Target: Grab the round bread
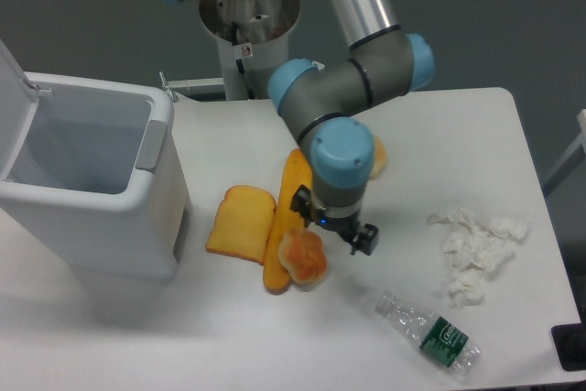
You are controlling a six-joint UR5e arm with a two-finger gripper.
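Round bread (pixel 303 256) sits under gripper (pixel 316 237), arm bent over white counter (pixel 275 336); can't tell gripper's spread; grey wall behind.

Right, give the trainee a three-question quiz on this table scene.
1. True or false: the round bread lies inside the white bin.
2. What lies immediately left of the baguette? A) toast slice B) plastic bottle C) crumpled tissue
3. Name the thing nearest the table's front right edge.

Key: 1 false, it lies on the table by the baguette; 2 A; 3 the plastic bottle.
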